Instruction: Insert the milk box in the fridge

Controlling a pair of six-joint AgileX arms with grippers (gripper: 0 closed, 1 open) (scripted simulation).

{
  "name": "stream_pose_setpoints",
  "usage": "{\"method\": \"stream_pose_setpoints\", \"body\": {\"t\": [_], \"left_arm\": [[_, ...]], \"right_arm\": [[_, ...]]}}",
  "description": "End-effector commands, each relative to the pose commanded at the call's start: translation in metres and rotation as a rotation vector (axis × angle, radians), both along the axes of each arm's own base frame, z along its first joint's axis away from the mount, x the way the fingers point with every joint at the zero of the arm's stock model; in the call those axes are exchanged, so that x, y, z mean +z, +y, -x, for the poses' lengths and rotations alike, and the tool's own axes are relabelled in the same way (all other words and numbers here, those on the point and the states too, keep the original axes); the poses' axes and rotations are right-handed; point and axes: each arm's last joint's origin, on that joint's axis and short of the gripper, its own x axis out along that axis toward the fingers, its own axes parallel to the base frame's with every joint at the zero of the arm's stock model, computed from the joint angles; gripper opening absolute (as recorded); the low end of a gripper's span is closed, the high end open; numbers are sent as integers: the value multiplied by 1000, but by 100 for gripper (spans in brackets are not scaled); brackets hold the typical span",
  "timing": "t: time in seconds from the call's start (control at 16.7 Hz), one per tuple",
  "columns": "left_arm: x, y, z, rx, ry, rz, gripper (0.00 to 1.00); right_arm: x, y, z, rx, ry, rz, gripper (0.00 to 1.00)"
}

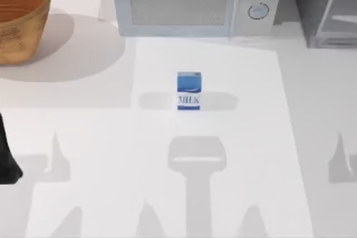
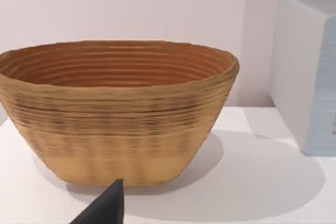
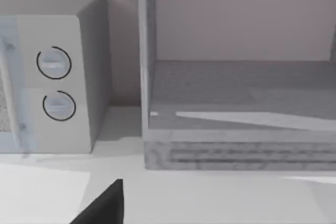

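Observation:
The milk box (image 1: 189, 90) stands upright near the middle of the table, blue on top and white below with "MILK" lettering; nothing touches it. The fridge (image 1: 326, 9) stands at the back right corner, partly in view. In the right wrist view the fridge (image 3: 236, 103) faces me, and its grey inner floor shows behind a light frame. A dark part of my left arm (image 1: 6, 154) sits at the table's left edge, far from the box. A dark tip of my left gripper (image 2: 105, 208) points toward the basket. My right gripper (image 3: 105, 205) points toward the fridge.
A white microwave (image 1: 195, 1) with two round knobs stands at the back centre, directly behind the milk box and left of the fridge. A woven basket (image 1: 19, 15) sits at the back left. Open tabletop (image 1: 251, 137) surrounds the milk box.

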Motion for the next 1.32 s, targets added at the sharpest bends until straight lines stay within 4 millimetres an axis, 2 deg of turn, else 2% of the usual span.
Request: {"method": "stream_pose_setpoints", "body": {"t": [0.18, 0.3, 0.54, 0.72, 0.84, 0.96, 1.14, 1.32], "left_arm": [[0, 0, 0, 0, 0, 0, 100], [0, 0, 0, 0, 0, 0, 100], [0, 0, 0, 0, 0, 0, 100], [0, 0, 0, 0, 0, 0, 100], [0, 0, 0, 0, 0, 0, 100], [0, 0, 0, 0, 0, 0, 100], [0, 0, 0, 0, 0, 0, 100], [0, 0, 0, 0, 0, 0, 100]], "right_arm": [[2, 1, 0, 0, -3, -2, 100], [12, 3, -1, 1, -13, -13, 100], [49, 16, -15, 1, -23, -59, 100], [78, 38, -43, 7, 1, -95, 100], [90, 65, -72, 19, 33, -108, 100], [91, 102, -103, 34, 63, -113, 100], [76, 167, -141, 52, 73, -130, 100], [50, 227, -162, 49, 48, -161, 100]]}}
